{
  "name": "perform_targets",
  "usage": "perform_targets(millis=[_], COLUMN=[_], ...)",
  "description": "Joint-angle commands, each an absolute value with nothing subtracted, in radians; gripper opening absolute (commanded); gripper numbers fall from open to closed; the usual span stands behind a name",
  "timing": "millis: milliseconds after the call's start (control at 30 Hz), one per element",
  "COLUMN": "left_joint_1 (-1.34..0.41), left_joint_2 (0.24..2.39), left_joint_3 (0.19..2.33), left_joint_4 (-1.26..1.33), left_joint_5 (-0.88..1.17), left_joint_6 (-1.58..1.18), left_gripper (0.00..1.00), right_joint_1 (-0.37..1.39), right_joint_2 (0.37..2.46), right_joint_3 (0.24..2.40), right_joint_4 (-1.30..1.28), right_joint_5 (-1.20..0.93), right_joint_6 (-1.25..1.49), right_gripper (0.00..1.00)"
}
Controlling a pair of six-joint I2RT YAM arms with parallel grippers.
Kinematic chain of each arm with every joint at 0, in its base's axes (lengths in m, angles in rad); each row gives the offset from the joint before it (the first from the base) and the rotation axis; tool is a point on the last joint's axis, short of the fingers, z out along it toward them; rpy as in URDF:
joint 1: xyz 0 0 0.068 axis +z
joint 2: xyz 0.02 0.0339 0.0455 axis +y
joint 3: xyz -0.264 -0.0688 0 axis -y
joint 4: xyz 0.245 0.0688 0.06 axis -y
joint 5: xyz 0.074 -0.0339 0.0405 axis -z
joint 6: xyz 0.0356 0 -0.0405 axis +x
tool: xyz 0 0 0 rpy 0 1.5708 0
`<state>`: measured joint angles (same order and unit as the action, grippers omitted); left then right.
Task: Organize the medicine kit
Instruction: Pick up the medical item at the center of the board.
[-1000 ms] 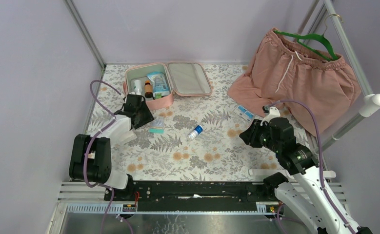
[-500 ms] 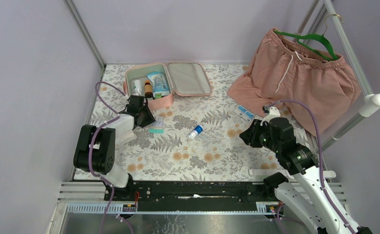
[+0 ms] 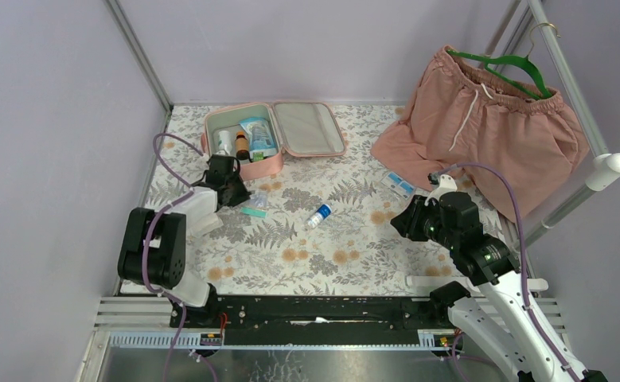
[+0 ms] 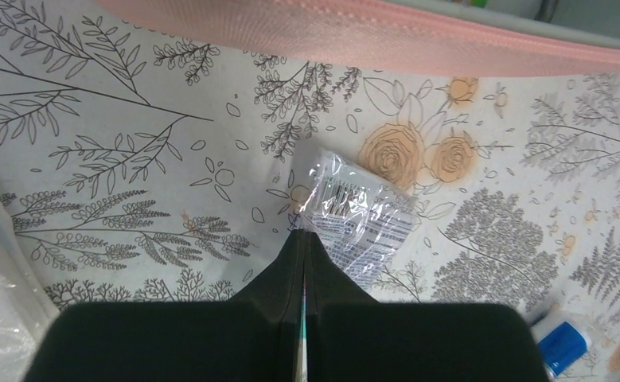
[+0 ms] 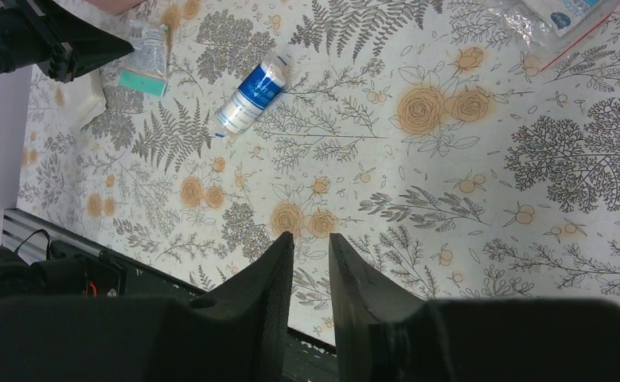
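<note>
We look down on a table covered in a floral cloth point(image 3: 330, 255), with two robot arms mounted at its near edge. The pink case point(image 3: 263, 165), the medicine kit, is our landmark: it lies open at the far left of the table, with its grey-lined lid flat to the right.

Well in front of the case and far to its right, the right gripper point(image 5: 310, 239) hovers above the cloth. Its fingers are released, with a narrow gap between them and nothing in it. A blue and white bottle point(image 3: 318, 215) lies on its side in front of the case, a little to the right.

Just in front of the case's left half, the left gripper point(image 4: 302, 232) is clenched, its tips meeting the left edge of a clear packet point(image 4: 362, 215). We cannot tell whether the packet is pinched.

Inside the case stand a white bottle point(image 3: 224, 142), a brown bottle point(image 3: 243, 146) and a blue and white pouch point(image 3: 259, 137).

Far right of the case, pink shorts point(image 3: 481, 119) hang on a green hanger point(image 3: 513, 64).
</note>
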<state>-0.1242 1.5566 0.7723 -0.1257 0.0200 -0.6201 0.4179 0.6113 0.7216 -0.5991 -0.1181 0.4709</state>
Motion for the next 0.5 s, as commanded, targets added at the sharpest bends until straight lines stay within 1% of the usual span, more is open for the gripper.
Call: perform_targets(millis=[0, 133, 233, 333, 467], left_joint_1=[-0.14, -0.189, -0.196, -0.192, -0.151], left_joint_2=[1.464, 1.357, 1.326, 1.365, 1.521], left_joint_3=[0.787, 0.798, 0.885, 1.041, 1.295], left_joint_4=[-0.163, -0.206, -0.236, -0.286, -0.357], left_joint_5=[0.036, 0.06, 0.091, 0.06, 0.038], left_joint_6=[-0.629, -0.63, -0.624, -0.592, -0.545], left_gripper=[0.0, 0.0, 0.0, 0.0, 0.0], right_joint_1=[0.416, 0.415, 0.415, 0.415, 0.416], right_joint_2=[0.605, 0.601, 0.603, 0.606, 0.604], right_joint_3=[0.741, 0.731, 0.726, 0.729, 0.741], right_joint_4=[-0.602, -0.599, -0.593, -0.59, -0.599], right_joint_5=[-0.123, -0.119, -0.126, -0.131, -0.127], right_joint_6=[0.457, 0.459, 0.462, 0.464, 0.463], right_gripper=[0.31, 0.31, 0.31, 0.32, 0.32])
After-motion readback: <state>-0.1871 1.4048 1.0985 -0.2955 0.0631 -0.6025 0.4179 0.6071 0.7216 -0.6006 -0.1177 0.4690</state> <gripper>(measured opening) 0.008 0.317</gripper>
